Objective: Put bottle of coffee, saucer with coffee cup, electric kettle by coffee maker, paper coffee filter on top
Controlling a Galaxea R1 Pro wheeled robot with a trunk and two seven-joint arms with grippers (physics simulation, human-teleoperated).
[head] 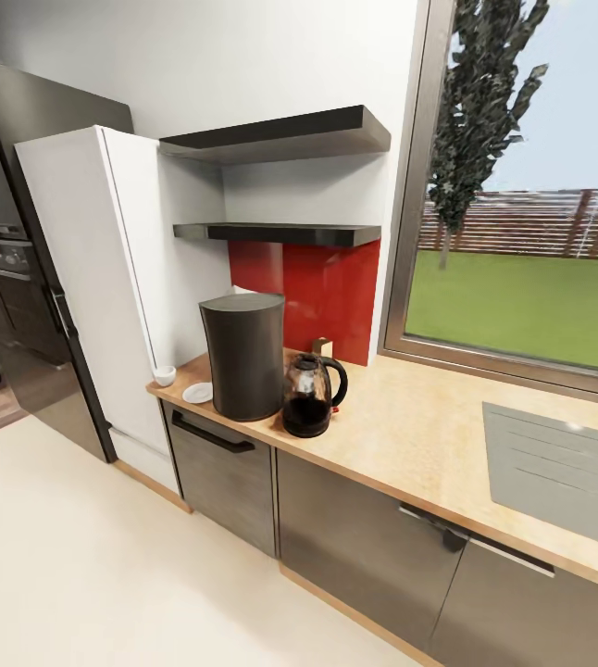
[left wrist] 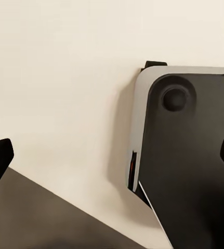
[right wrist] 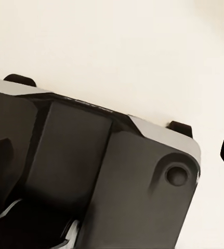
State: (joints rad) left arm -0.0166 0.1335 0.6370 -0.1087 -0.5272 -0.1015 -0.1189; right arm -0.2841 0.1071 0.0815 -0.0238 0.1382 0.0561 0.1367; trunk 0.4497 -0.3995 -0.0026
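Observation:
The dark-grey coffee maker stands on the beige countertop near its left end. Close on its right is the glass electric kettle. To the left of the coffee maker the white saucer lies flat, and the small white coffee cup sits on the counter beside it, not on it. A small brownish thing peeks out behind the kettle; I cannot tell if it is the bottle of coffee. The black kitchen shelf looks bare. The paper coffee filter peeks out behind the top of the coffee maker. My left gripper and right gripper are open, over the floor.
A white fridge and dark oven column stand left of the counter. A second black shelf hangs higher. A grey sink is set in the counter at right, under a window. Both wrist views show my own base.

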